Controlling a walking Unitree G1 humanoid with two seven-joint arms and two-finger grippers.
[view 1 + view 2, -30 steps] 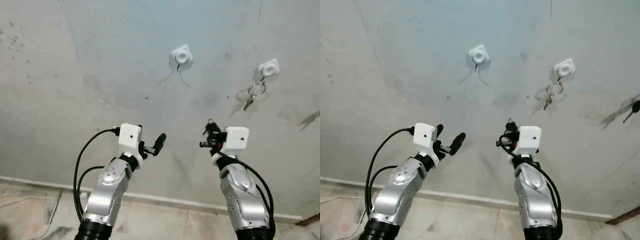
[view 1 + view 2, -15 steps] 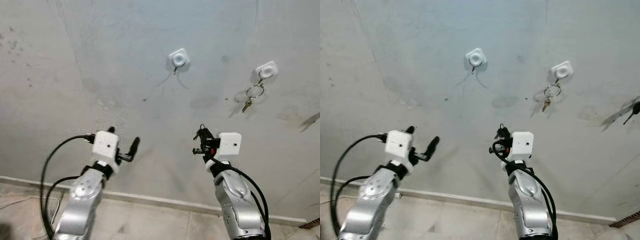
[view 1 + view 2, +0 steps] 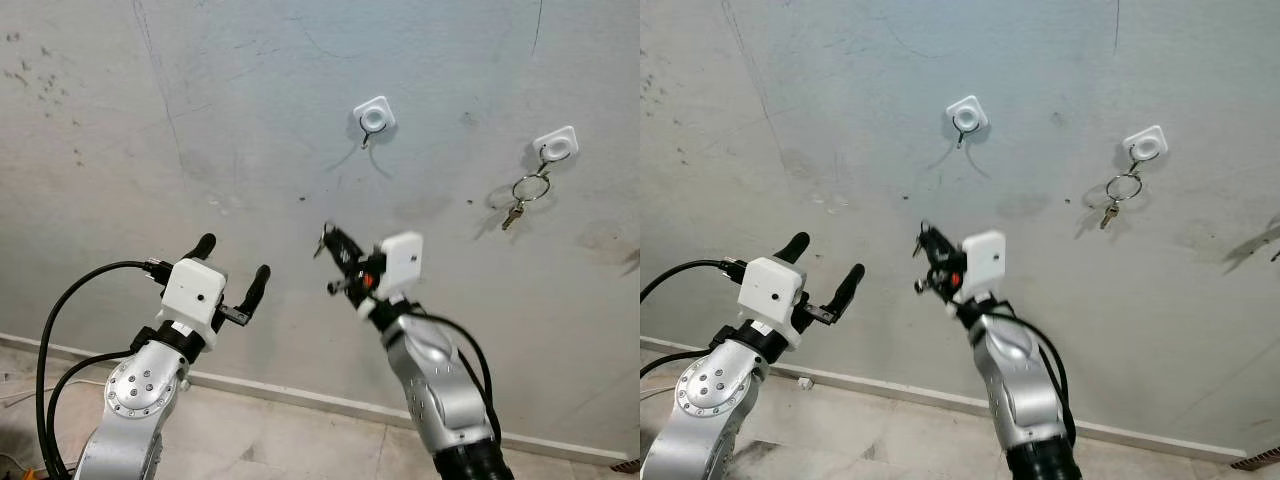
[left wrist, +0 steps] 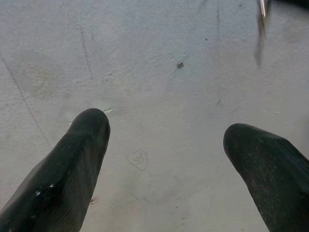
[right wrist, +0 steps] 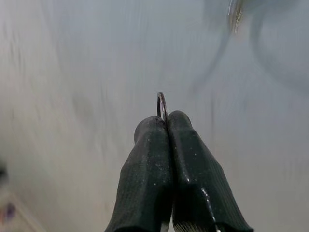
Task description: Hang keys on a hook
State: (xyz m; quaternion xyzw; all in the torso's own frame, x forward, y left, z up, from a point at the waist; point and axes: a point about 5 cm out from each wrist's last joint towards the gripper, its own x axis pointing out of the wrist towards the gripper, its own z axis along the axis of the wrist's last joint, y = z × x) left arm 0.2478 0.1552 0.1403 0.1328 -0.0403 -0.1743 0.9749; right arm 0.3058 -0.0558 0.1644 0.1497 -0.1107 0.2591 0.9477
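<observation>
Hovering at lower left of the head view, the left gripper (image 3: 232, 272) is spread and empty; at centre the right gripper (image 5: 164, 126) pinches a key ring (image 5: 161, 104) by its edge. The free hook (image 3: 372, 120) sits upper centre; another hook (image 3: 555, 146) at upper right carries keys (image 3: 524, 195). So thin a pinch could let the ring twist or slip, missing the hook.

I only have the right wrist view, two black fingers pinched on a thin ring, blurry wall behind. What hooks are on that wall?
Observer: Two white hooks; the left hook is bare, above the right gripper.
Operator: And the other hook?
Observer: The right hook already carries a key ring with a key.
Operator: What is the left gripper doing?
Observer: The left gripper is open, raised toward the wall, holding nothing.
</observation>
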